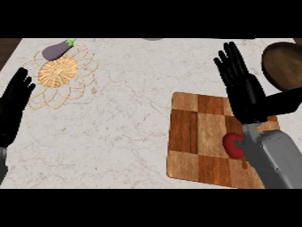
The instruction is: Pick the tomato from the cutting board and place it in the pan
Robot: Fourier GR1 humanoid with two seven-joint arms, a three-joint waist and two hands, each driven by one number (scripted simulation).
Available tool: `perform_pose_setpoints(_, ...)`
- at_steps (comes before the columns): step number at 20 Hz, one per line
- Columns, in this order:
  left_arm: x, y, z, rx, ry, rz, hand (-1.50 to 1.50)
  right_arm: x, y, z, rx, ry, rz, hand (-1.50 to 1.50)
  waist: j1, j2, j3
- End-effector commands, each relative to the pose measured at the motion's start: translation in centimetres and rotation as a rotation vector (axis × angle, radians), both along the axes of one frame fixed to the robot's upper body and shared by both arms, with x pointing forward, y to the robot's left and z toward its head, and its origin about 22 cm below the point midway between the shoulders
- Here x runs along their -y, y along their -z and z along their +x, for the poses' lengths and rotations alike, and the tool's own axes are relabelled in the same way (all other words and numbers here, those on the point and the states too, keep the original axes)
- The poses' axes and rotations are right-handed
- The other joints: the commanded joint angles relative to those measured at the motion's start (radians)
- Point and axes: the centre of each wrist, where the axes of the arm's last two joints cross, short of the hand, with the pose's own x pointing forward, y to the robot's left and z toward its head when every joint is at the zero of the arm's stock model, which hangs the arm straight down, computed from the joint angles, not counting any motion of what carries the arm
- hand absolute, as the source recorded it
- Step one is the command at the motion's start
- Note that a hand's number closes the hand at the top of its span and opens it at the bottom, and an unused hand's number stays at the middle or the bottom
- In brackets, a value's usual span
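Observation:
A red tomato (pixel 232 144) lies on the checkered wooden cutting board (pixel 195 137) at the lower right, partly hidden by my right forearm. My right hand (pixel 245 91) hovers open above the board's far edge, fingers straight and pointing away, thumb out to the right. The dark round pan (pixel 289 64) sits at the right edge, beyond and to the right of that hand. My left hand (pixel 8 108) rests open at the left edge, fingers up.
A woven straw trivet (pixel 60 75) lies at the far left of the pale marble counter (pixel 127 119), with a purple eggplant (pixel 58 48) at its far edge. The counter's left edge meets dark wood.

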Motion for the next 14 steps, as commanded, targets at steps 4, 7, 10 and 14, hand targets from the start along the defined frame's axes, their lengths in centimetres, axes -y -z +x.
perform_pose_setpoints(4,1.6,-1.4,0.8,0.095,0.059,-0.012,0.0,-1.1,1.2,-0.7,0.012,-0.664,-0.179,1.5,0.025,0.024,0.005)
perform_pose_setpoints(7,3.3,-0.3,1.0,0.076,0.09,-0.054,0.0,0.3,3.1,-2.1,-0.032,-0.95,-0.36,1.5,0.007,0.04,0.006)
perform_pose_setpoints(10,2.6,0.6,0.8,0.073,0.04,-0.066,0.0,8.5,0.8,-0.8,0.253,-0.766,-0.375,-1.5,-0.044,0.022,0.008)
perform_pose_setpoints(14,3.4,1.1,0.9,0.075,0.051,-0.072,0.0,15.7,-2.8,0.7,0.424,-0.642,-0.471,-1.5,-0.031,0.026,0.009)
